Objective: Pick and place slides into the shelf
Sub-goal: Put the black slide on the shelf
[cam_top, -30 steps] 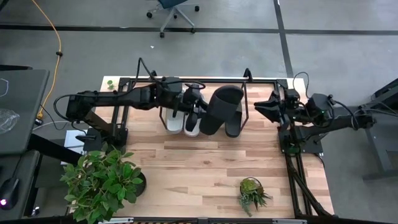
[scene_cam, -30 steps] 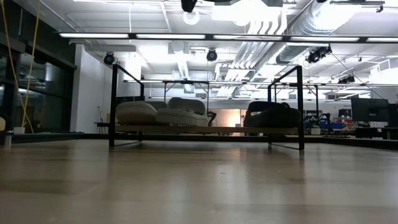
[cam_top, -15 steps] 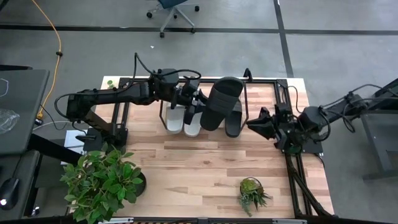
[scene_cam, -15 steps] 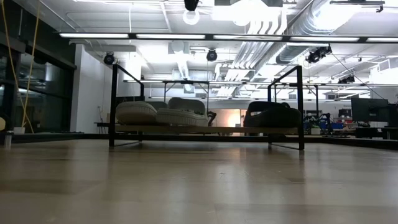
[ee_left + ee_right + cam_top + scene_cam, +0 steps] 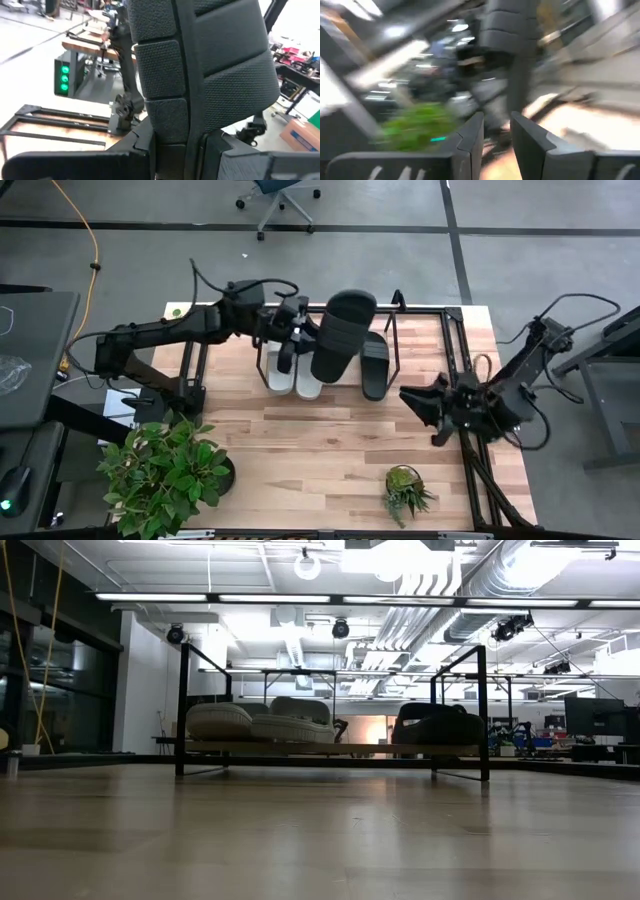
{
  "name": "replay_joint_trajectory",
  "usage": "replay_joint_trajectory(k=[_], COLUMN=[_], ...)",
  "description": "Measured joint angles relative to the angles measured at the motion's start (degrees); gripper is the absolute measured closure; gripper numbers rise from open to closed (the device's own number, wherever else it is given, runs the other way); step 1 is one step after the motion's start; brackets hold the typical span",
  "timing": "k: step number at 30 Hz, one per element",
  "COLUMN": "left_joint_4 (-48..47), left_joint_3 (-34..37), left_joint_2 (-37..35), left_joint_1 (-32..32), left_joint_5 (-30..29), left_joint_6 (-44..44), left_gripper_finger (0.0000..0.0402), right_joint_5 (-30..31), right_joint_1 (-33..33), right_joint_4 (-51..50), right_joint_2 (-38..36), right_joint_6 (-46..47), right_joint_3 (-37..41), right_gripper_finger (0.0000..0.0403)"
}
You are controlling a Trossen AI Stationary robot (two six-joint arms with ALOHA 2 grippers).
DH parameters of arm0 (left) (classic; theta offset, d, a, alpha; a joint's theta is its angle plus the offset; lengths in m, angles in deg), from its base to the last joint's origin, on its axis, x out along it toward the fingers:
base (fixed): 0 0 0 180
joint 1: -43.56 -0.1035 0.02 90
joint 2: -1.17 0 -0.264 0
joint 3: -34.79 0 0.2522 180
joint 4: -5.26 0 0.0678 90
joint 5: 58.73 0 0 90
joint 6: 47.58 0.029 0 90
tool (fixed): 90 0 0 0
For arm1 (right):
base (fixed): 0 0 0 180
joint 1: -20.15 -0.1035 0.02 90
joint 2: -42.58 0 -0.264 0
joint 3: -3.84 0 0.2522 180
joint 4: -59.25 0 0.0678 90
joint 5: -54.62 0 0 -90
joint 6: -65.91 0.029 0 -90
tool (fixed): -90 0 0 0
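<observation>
holding the last black slide [image 5: 338, 335] in the left claw [image 5: 300, 332] above the shelf [image 5: 392, 308]; three slides are shelved, right claw [image 5: 418, 402] narrowly parted, empty

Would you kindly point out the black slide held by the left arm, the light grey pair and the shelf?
black slide [image 5: 340, 335], high view, on its sole.
light grey pair [image 5: 294, 373], high view, between the two.
shelf [image 5: 182, 710], low view, on its left post.

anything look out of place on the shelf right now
Yes: one black slide isn't down on the shelf. The left hand holds it tilted above the grey pair, while its mate lies flat alongside.
</observation>
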Motion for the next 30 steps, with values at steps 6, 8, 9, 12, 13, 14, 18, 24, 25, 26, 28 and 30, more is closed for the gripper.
replay_joint_trajectory(k=[6,8,9,12,13,14,18,24,25,26,28,30], left_joint_4=[0.5,0.5,0.5,0.8,0.9,1.3,4.3,4.7,4.7,4.7,4.8,4.8], left_joint_3=[0.0,0.0,0.0,0.0,0.0,0.0,0.0,0.0,0.0,0.0,0.0,0.0], left_joint_2=[-1.3,-1.3,-1.3,-1.3,-1.3,-1.3,-1.3,-1.3,-1.2,-1.2,-1.2,-1.2], left_joint_1=[0.1,0.1,0.1,0.1,0.1,0.1,0.2,0.1,0.1,0.1,0.1,0.1], left_joint_5=[-3.6,-3.7,-4.0,-4.9,-4.9,-4.9,-4.9,-4.4,-3.9,-3.4,-2.9,-2.9], left_joint_6=[0.0,-0.2,-0.5,-1.5,-1.7,-2.1,-5.3,-10.7,-11.1,-11.6,-12.3,-12.5], left_gripper_finger=[0.0323,0.0323,0.0323,0.0323,0.0323,0.0323,0.0323,0.0323,0.0323,0.0323,0.0323,0.0323], right_joint_5=[22.5,23.5,22.0,19.9,19.8,19.8,14.9,-1.7,-4.3,-6.6,-9.0,-8.9], right_joint_1=[-0.4,0.9,1.5,3.7,4.4,5.0,9.0,15.3,16.0,16.6,17.8,18.1], right_joint_4=[-5.2,-5.4,-5.5,-5.5,-5.5,-5.5,-5.5,-0.6,0.5,1.3,2.3,2.9], right_joint_2=[12.0,14.5,15.4,17.9,18.7,19.5,22.6,26.0,26.1,26.1,26.0,26.0], right_joint_6=[-12.0,-11.3,-10.3,-6.1,-5.1,-4.3,-0.3,2.4,2.3,2.3,2.4,2.0], right_joint_3=[-13.6,-15.8,-16.4,-17.7,-17.8,-17.8,-17.8,-17.8,-17.8,-17.8,-17.8,-17.8], right_gripper_finger=[0.0316,0.0316,0.0316,0.0316,0.0316,0.0316,0.0312,0.0259,0.0245,0.0231,0.0201,0.0174])
